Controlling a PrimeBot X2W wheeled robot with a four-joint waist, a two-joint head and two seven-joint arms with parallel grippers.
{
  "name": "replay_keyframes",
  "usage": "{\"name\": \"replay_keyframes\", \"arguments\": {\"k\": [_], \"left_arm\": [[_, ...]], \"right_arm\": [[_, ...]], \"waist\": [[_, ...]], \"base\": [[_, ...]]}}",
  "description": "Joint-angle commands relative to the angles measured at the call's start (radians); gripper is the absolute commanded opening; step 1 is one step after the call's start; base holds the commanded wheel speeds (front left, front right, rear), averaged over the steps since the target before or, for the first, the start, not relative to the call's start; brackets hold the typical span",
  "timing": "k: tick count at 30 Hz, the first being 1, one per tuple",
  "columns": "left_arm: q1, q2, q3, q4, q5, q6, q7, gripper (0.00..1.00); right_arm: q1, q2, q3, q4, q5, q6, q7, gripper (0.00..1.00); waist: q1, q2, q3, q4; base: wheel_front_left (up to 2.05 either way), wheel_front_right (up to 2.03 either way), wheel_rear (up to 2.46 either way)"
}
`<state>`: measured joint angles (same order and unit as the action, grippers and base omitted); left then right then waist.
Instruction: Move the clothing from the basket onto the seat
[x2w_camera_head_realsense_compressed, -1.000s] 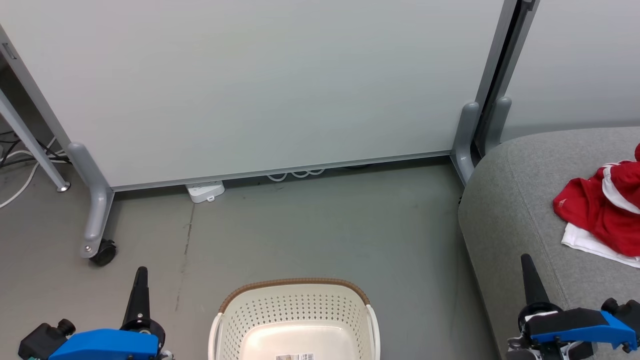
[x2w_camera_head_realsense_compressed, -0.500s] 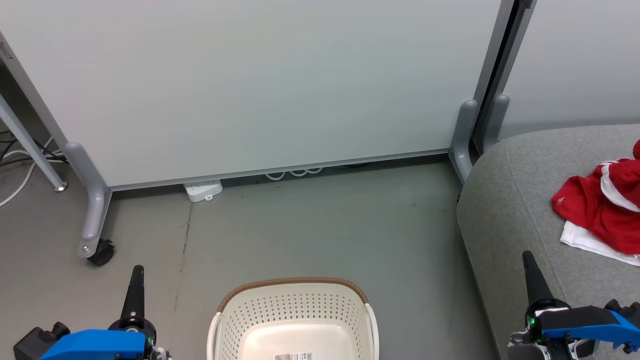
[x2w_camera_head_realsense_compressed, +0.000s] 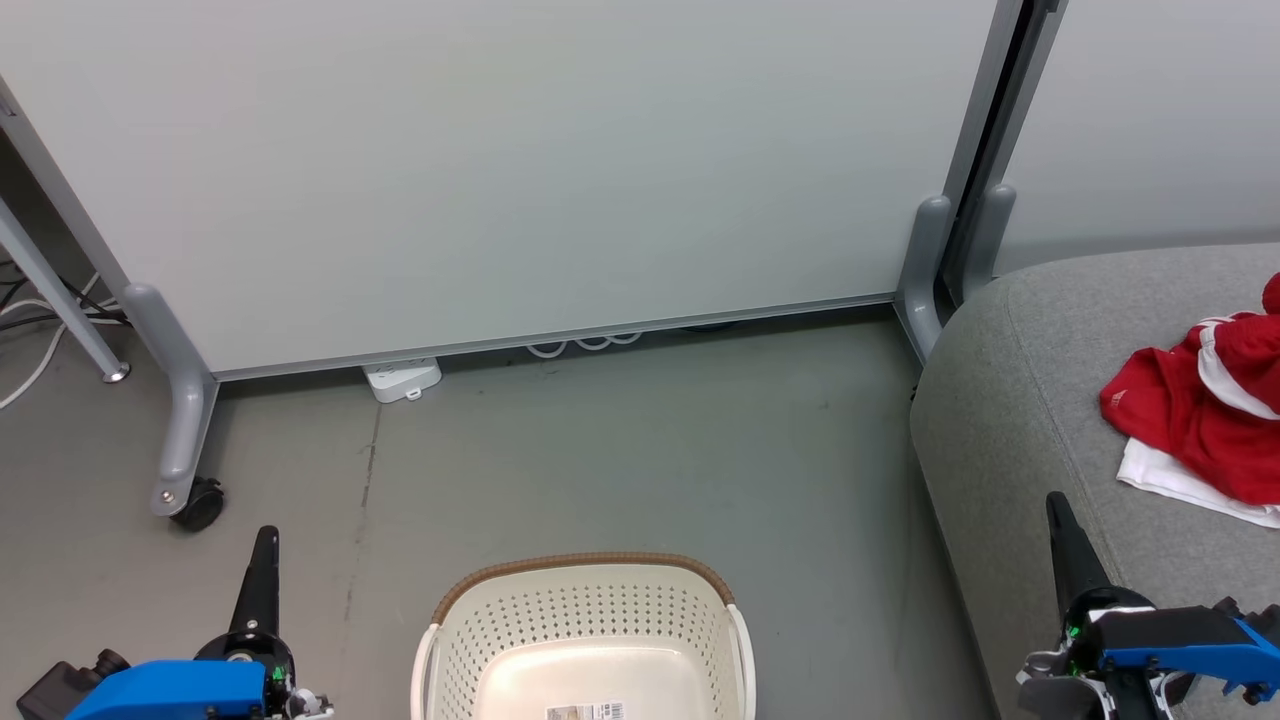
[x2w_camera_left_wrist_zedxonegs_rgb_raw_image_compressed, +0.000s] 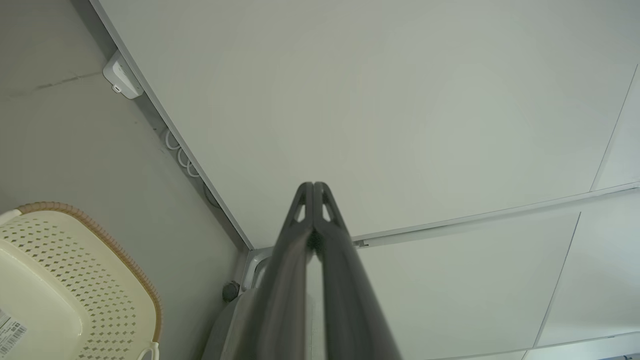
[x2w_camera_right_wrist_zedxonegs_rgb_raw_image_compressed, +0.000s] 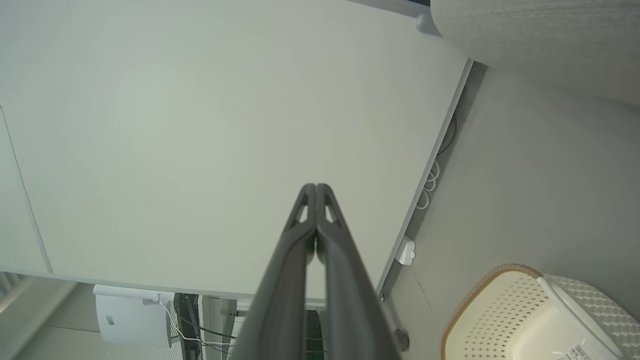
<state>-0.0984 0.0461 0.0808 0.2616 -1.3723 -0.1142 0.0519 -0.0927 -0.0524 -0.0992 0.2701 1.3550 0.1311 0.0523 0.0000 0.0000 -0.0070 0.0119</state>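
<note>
Left gripper (x2w_camera_head_realsense_compressed: 265, 535) hovering low at lower left, fingers pressing together, pointing up, gripping nothing, right gripper (x2w_camera_head_realsense_compressed: 1054, 502) mirroring it at lower right, likewise closed, empty, well apart.

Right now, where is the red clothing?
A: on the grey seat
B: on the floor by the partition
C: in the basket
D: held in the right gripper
A: the clothing lies bunched on the seat at the head view's right. The visible part of the basket holds no garment, and the right gripper is shut on nothing.
</note>
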Motion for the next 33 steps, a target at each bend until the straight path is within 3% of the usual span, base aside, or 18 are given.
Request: {"name": "replay_keyframes", "arguments": {"k": [1, 33], "left_arm": [[-0.015, 0.006, 0.006, -0.009, -0.019, -0.004, 0.008, 0.0], [-0.016, 0.007, 0.037, -0.018, -0.242, -0.02, 0.067, 0.0]], "right_arm": [[-0.017, 0.002, -0.003, -0.011, 0.023, 0.0, 0.006, 0.0], [-0.021, 0.004, -0.017, -0.028, 0.26, -0.001, 0.066, 0.0]], "waist": [[0.0, 0.0, 0.0, 0.0], [0.0, 0.0, 0.01, -0.012]], "base": [[0.0, 0.0, 0.0], [0.0, 0.0, 0.0]]}}
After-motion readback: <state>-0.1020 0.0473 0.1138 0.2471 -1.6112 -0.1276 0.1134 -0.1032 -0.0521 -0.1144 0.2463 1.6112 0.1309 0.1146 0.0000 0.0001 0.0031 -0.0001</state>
